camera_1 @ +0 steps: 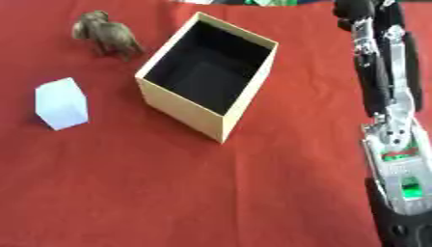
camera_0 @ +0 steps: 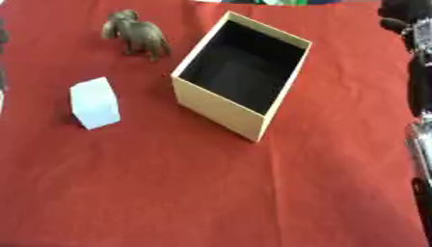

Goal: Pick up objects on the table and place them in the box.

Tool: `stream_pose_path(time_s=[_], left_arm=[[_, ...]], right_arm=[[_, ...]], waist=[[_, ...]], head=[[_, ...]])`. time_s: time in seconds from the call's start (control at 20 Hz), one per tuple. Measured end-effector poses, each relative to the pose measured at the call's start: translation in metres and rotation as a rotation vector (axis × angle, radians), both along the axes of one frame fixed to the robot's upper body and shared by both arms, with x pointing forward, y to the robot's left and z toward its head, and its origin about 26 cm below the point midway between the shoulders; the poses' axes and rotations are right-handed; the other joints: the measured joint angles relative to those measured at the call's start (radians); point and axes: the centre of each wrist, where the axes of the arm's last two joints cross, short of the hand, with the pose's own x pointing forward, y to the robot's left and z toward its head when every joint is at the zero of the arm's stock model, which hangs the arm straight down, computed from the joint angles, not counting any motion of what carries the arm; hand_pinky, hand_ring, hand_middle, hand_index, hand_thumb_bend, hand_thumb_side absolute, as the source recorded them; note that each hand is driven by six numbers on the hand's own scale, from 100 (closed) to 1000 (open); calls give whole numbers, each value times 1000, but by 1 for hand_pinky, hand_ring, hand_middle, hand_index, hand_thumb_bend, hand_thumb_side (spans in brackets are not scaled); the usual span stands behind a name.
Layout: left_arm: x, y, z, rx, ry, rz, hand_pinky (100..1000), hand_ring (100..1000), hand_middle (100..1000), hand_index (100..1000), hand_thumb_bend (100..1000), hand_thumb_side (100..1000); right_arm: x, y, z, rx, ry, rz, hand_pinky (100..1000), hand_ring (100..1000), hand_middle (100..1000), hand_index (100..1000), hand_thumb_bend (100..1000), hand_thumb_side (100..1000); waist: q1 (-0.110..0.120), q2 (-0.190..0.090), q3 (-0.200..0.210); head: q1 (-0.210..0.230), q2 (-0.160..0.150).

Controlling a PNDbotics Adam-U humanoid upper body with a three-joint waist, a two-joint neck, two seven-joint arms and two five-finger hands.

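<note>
A red cloth covers the table. On it, a little right of centre at the far half, stands an open box, tan outside and black inside, turned askew so that one corner points toward the robot. Nothing shows inside it.

Left of the box, well apart from it, lie two things. A small brown toy animal (an elephant, by its shape) stands upright near the far left. Nearer the robot, a pale block rests on the cloth, well to the left of the box.

The right arm runs along the right edge, black with silver parts and a green mark near its lower end. The right hand shows dark at the upper right corner, above the cloth and clear of the box; whether its fingers are straight or curled I cannot tell. It holds nothing visible.
</note>
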Motion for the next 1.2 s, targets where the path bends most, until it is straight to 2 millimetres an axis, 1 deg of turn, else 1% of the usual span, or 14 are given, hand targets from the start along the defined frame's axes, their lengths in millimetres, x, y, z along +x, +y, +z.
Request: stream_pose_path(time_s=[0.15, 0.2, 0.4, 0.5, 0.6, 0.65, 0.7, 0.75, 0.8, 0.85, 0.9, 0.95, 1.05, 1.2], left_arm=[[-2, 5, 4, 129, 66, 46, 777, 803, 804, 843, 100, 758], [-2, 7, 5, 160, 89, 60, 778, 804, 806, 847, 100, 788], [-4, 10, 9, 261, 189, 103, 775, 816, 813, 865, 100, 834], [-4, 11, 11, 304, 229, 120, 770, 817, 811, 869, 100, 812], [-4, 11, 13, 352, 251, 134, 774, 823, 816, 874, 100, 820], [-4, 10, 14, 373, 261, 140, 773, 828, 819, 875, 164, 817], [-4, 10, 15, 394, 267, 148, 772, 829, 819, 874, 170, 808], [-4, 10, 16, 414, 271, 157, 766, 832, 820, 874, 160, 737], [-3, 10, 18, 436, 272, 168, 765, 834, 822, 875, 156, 716], [-3, 9, 19, 458, 273, 180, 763, 843, 826, 876, 149, 657], [-3, 9, 19, 476, 274, 191, 763, 843, 827, 876, 150, 651], [-3, 9, 20, 496, 273, 201, 761, 846, 827, 877, 135, 594], [-3, 8, 20, 532, 278, 219, 769, 857, 835, 887, 149, 565], [-3, 5, 19, 575, 284, 226, 770, 862, 838, 889, 196, 584]], right_arm=[[0, 0, 0, -2, 2, 0, 807, 785, 714, 1000, 100, 875], [0, 0, -1, -2, 3, 0, 807, 784, 714, 1000, 100, 876], [0, 0, -1, -3, 6, 1, 807, 782, 712, 1000, 100, 875], [0, 0, -1, -4, 6, 3, 807, 782, 712, 1000, 100, 875], [0, 1, -2, -4, 7, 4, 807, 781, 711, 1000, 100, 875], [0, 1, -2, -5, 7, 4, 807, 780, 711, 1000, 100, 875], [0, 1, -2, -5, 7, 4, 807, 780, 711, 1000, 100, 875], [0, 1, -2, -5, 7, 4, 806, 779, 710, 1000, 100, 876], [0, 1, -2, -5, 7, 4, 806, 779, 710, 1000, 100, 876], [0, 1, -2, -5, 7, 4, 806, 779, 710, 1000, 100, 877], [0, 1, -2, -6, 7, 3, 806, 779, 710, 1000, 100, 878], [0, 1, -2, -6, 8, 3, 806, 778, 710, 1000, 100, 878], [0, 1, -2, -6, 9, 3, 806, 778, 709, 1000, 100, 879], [-1, 1, -2, -6, 10, 3, 806, 777, 709, 1000, 100, 879]], waist=[[3, 0, 0], [4, 0, 0], [6, 0, -5], [6, 0, -5], [6, 0, -5], [7, 0, -6], [7, 0, -6], [8, 0, -6], [9, 0, -6], [9, 0, -6], [10, 0, -7], [10, 0, -7], [12, 0, -8], [12, 0, -9]], head=[[0, 0], [0, 0], [0, -3], [1, -4], [2, -7], [2, -8], [2, -8], [2, -8], [2, -8], [3, -8], [4, -9], [5, -9], [5, -9], [6, -9]])
